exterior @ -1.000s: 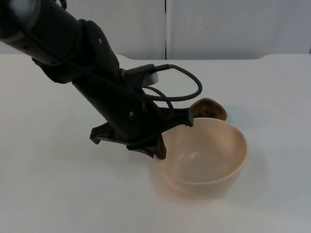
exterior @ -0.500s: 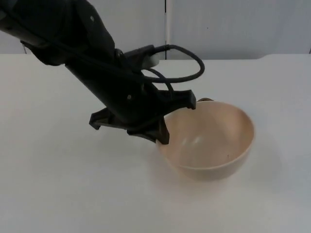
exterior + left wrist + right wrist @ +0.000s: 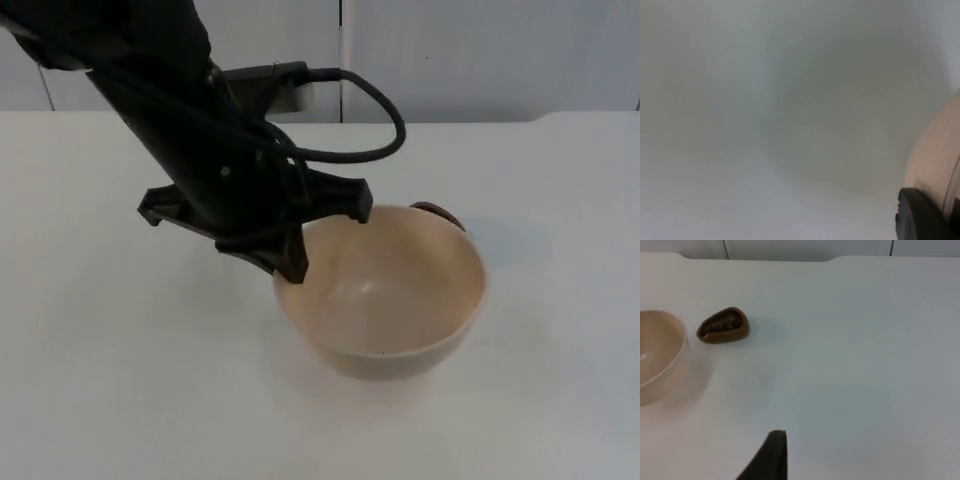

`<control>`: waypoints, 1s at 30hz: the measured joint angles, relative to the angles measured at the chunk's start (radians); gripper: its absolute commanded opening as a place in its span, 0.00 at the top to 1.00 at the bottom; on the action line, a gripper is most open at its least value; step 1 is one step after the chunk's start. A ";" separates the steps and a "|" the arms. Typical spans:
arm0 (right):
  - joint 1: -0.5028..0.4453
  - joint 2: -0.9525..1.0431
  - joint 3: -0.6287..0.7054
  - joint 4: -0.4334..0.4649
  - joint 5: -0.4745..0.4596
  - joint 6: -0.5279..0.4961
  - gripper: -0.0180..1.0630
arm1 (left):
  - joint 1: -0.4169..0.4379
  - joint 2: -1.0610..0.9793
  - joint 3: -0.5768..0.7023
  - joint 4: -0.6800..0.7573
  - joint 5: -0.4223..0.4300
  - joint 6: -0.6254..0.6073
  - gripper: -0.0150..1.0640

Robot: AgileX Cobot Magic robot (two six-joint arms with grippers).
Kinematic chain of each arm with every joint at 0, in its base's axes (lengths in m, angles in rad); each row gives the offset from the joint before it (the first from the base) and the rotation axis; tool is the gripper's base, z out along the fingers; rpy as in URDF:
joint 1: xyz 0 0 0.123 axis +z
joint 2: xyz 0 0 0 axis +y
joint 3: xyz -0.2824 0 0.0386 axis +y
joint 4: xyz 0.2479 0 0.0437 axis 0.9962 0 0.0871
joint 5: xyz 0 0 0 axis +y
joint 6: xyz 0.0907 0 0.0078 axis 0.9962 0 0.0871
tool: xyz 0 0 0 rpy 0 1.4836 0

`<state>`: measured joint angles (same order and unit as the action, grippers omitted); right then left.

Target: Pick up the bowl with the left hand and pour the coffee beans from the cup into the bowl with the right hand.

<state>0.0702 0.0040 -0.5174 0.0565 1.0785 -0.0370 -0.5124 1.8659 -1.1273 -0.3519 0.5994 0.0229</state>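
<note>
At the middle of the bench (image 3: 90,380) in your top view, the cream bowl (image 3: 385,300) hangs lifted, mouth upward and tipped slightly toward 9 o'clock, pinched at its 9 o'clock rim by the left pincer (image 3: 300,240). Behind its 1 o'clock edge sits the brown cup (image 3: 723,325); your right wrist view shows beans inside it, its long axis running crosswise. The right pincer is open.

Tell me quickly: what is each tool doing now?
Left tool: closed on the rim of the bowl, holding it.
Right tool: waits away from the cup; open.
</note>
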 measured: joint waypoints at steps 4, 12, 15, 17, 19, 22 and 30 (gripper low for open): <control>0.000 0.000 0.000 0.000 0.000 0.000 0.01 | 0.037 -0.004 0.000 0.031 0.027 -0.009 0.99; 0.000 0.000 0.000 0.000 0.000 0.000 0.01 | 0.117 -0.043 0.003 0.077 0.094 -0.015 0.99; 0.000 0.000 0.000 0.000 0.000 0.000 0.01 | 0.117 -0.050 0.003 0.087 0.103 -0.015 0.99; 0.000 0.000 0.000 0.000 0.000 0.000 0.01 | 0.117 -0.054 0.003 0.087 0.117 -0.015 0.99; 0.000 0.000 0.000 0.000 0.000 0.000 0.01 | 0.117 -0.055 0.003 0.087 0.120 -0.015 0.99; 0.000 0.000 0.000 0.000 0.000 0.000 0.01 | 0.117 -0.060 0.006 0.089 0.120 -0.015 0.99; 0.000 0.000 0.000 0.000 0.000 0.000 0.01 | 0.117 -0.103 0.073 0.088 0.063 -0.015 0.99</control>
<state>0.0702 0.0040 -0.5174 0.0565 1.0785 -0.0370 -0.3955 1.7632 -1.0543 -0.2634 0.6626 0.0076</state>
